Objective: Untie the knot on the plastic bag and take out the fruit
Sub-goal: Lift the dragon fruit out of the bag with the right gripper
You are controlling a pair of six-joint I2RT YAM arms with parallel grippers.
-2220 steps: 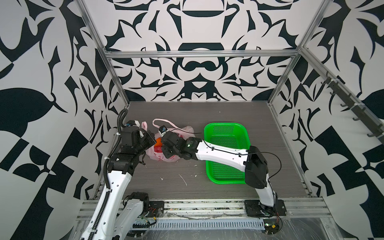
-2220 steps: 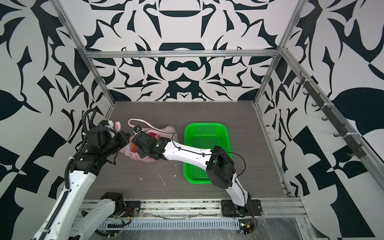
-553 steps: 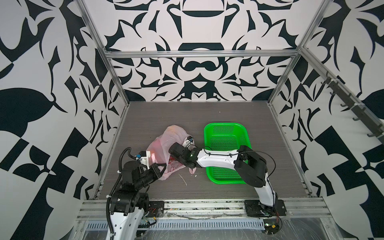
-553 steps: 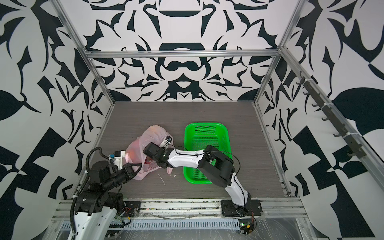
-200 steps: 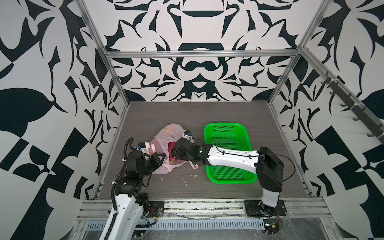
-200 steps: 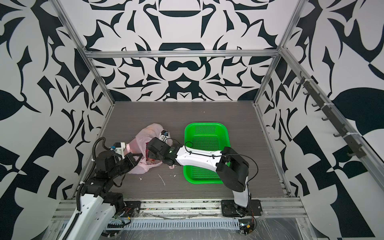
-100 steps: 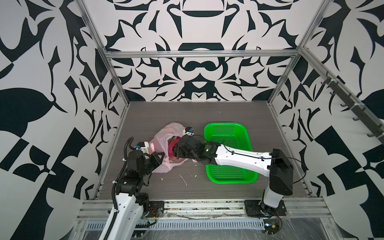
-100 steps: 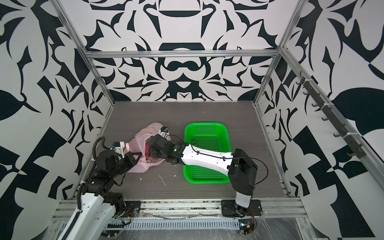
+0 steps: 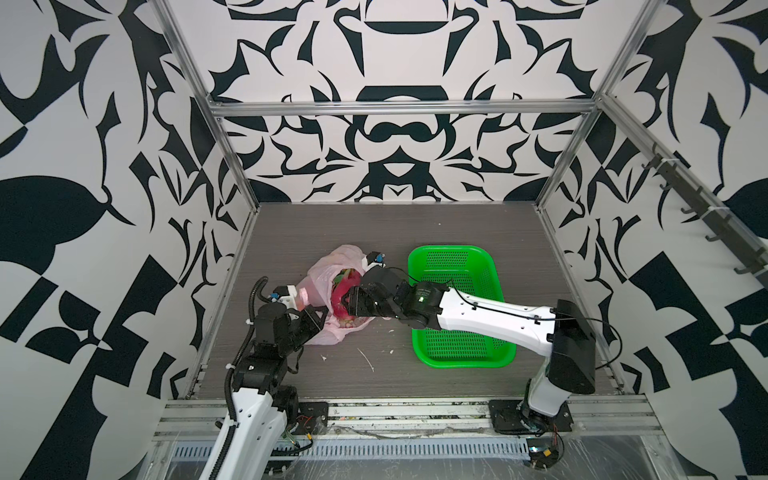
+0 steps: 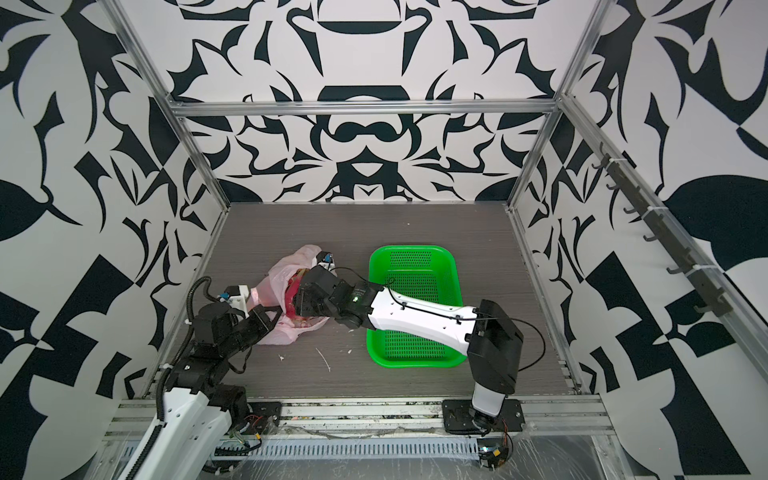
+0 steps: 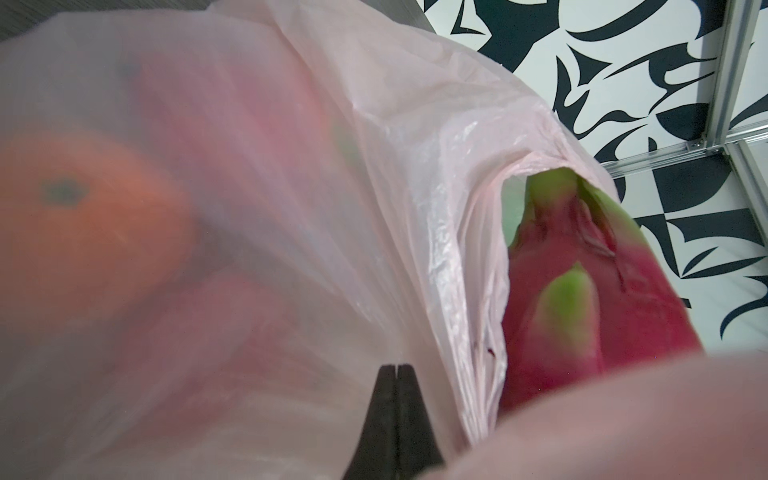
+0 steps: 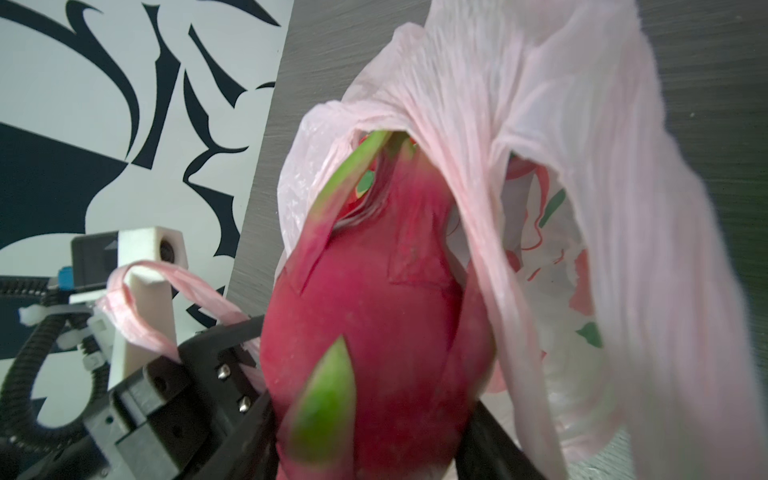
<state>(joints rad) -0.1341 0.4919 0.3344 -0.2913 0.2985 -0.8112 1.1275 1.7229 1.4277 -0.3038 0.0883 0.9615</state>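
Your right gripper [image 9: 348,301] clamps 1 dragon fruit [image 12: 374,324] halfway out of the bag [image 9: 332,262] mouth, its long axis pointing back inside. Your left gripper [image 9: 314,319] pinches the bag's rim, jaws closed. Draw the fruit right, toward the basket [image 9: 453,249]

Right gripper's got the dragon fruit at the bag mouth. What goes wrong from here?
The bag drapes over the dragon fruit; pulling may drag the bag along, though the left gripper pinches it.
A handle loops over the left wrist camera; it could snag.
The right gripper grips a rounded fruit; it might slip.
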